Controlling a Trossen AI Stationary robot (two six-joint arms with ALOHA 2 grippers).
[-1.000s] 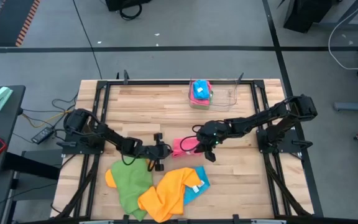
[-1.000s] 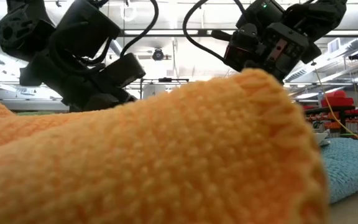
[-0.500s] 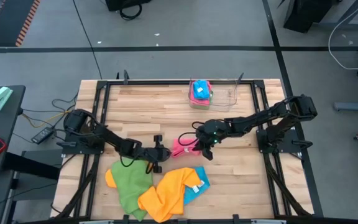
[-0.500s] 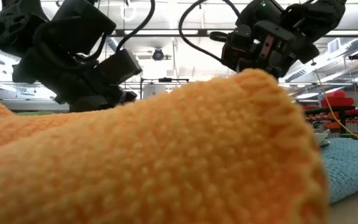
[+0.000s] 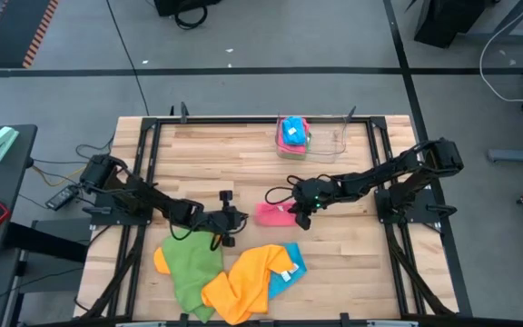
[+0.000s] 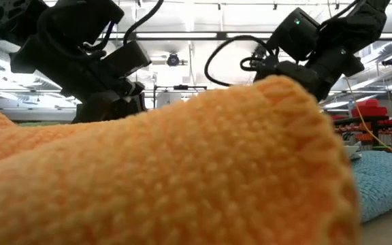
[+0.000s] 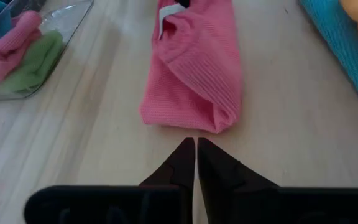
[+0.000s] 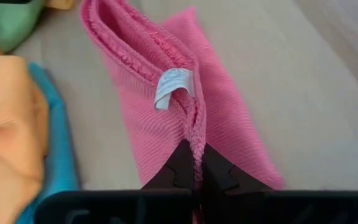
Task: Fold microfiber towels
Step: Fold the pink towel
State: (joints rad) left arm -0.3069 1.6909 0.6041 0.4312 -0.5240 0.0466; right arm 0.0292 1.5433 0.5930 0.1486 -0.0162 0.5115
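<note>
Holding: the pink towel [image 8: 166, 93] was pinched at its raised folded edge by the right pincer [image 8: 193, 167], whose fingers were pressed together on the cloth.
Pink towel: it was seen lying folded into a narrow strip on the wooden table [image 5: 243, 159], near the middle, with a small white label [image 8: 171, 86] standing up at the seam.
Left pincer [image 7: 196, 163]: its fingers were brought together with nothing between them; it was pointed at the near end of the pink towel, just beside it and not touching.
Arms: in the high view the left pincer [image 5: 228, 218] was placed just left of the pink towel [image 5: 273, 213], and the right pincer [image 5: 295, 214] at its right end.
Heap: an orange towel [image 5: 243, 282], a green towel [image 5: 189, 268] and a sky blue towel [image 5: 284, 272] were left crumpled together at the near edge of the table.
Clear tray [image 5: 320, 141]: it was set at the far side of the table, with folded towels [image 5: 291, 134] stacked in its left part.
Low view: most of the picture was filled by the orange towel [image 6: 169, 177].
</note>
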